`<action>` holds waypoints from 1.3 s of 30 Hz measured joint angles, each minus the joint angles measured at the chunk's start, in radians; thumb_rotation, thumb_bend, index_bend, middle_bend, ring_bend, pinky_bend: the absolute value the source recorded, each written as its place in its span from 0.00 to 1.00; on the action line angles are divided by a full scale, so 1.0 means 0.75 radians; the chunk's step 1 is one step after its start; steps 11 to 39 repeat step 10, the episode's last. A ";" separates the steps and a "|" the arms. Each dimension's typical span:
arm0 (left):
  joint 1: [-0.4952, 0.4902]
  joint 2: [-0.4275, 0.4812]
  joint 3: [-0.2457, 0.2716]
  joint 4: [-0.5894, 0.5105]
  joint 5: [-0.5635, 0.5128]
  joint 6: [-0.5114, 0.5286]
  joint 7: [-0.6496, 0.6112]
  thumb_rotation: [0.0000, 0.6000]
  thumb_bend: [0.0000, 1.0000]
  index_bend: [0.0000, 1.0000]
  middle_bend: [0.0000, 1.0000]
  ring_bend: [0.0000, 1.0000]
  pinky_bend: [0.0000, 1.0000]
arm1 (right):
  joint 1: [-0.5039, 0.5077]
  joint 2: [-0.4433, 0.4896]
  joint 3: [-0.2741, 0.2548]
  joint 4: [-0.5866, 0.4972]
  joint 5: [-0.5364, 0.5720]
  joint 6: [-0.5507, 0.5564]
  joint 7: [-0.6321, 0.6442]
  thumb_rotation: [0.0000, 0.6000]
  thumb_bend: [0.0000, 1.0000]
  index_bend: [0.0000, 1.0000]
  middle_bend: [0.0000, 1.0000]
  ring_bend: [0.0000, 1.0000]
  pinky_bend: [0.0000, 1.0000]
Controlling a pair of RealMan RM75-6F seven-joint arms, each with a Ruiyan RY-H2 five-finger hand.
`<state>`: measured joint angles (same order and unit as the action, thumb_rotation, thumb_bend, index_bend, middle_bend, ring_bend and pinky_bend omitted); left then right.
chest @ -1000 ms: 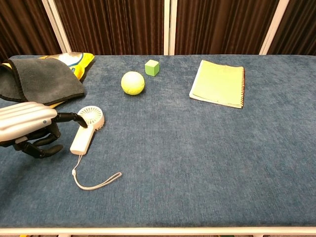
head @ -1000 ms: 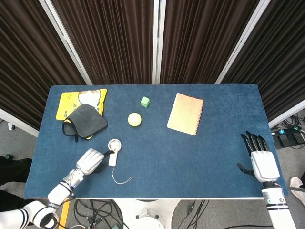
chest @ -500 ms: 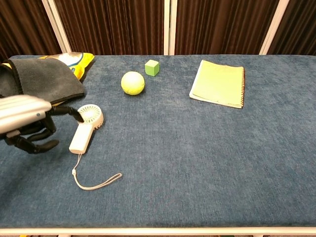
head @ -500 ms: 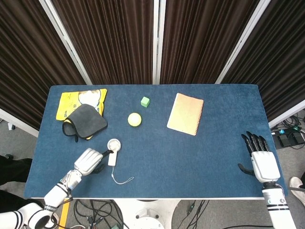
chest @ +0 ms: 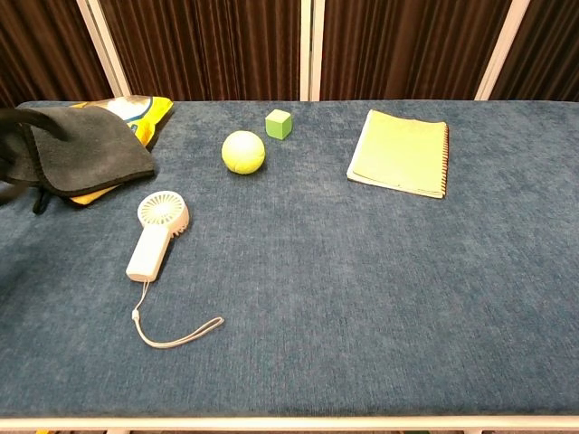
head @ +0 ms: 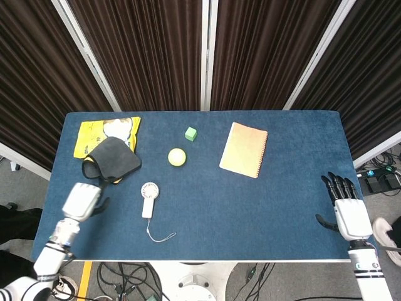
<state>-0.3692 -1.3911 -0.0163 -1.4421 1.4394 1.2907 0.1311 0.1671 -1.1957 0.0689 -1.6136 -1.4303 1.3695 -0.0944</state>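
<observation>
My left hand (head: 81, 200) hovers over the table's front left part, left of the small white hand-held fan (head: 148, 197), and holds nothing. In the chest view only its dark fingers (chest: 36, 122) show at the left edge, curved and apart. The fan (chest: 158, 233) lies flat with its round head toward the back, and its white lanyard (chest: 176, 334) trails toward the front. My right hand (head: 349, 213) is at the front right edge with its fingers stretched out, empty.
A dark grey cloth (head: 111, 159) lies partly on a yellow packet (head: 103, 132) at the back left. Further right are a yellow-green ball (head: 177, 156), a green cube (head: 191, 133) and an orange spiral notebook (head: 244, 149).
My left hand has let go of the fan and pulled away to the left. The fan stays where it lay. My right hand has barely moved.
</observation>
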 measured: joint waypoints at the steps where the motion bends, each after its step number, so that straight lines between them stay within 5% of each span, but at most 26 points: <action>1: 0.017 0.014 -0.002 0.000 -0.017 0.006 -0.002 1.00 0.18 0.19 0.43 0.34 0.56 | -0.003 0.002 0.000 -0.002 -0.002 0.006 0.002 1.00 0.10 0.00 0.00 0.00 0.00; 5: 0.076 0.086 -0.008 -0.032 -0.072 0.047 -0.010 1.00 0.05 0.17 0.21 0.17 0.39 | -0.010 0.002 0.006 -0.005 -0.001 0.020 0.009 1.00 0.10 0.00 0.00 0.00 0.00; 9: 0.130 0.148 -0.020 -0.074 -0.105 0.094 -0.044 1.00 0.00 0.17 0.14 0.08 0.28 | -0.010 -0.007 0.012 -0.003 0.001 0.024 0.010 1.00 0.10 0.00 0.00 0.00 0.00; 39: 0.137 0.153 -0.024 -0.076 -0.107 0.106 -0.053 1.00 0.00 0.17 0.13 0.07 0.27 | -0.010 -0.010 0.012 -0.002 -0.002 0.027 0.010 1.00 0.10 0.00 0.00 0.00 0.00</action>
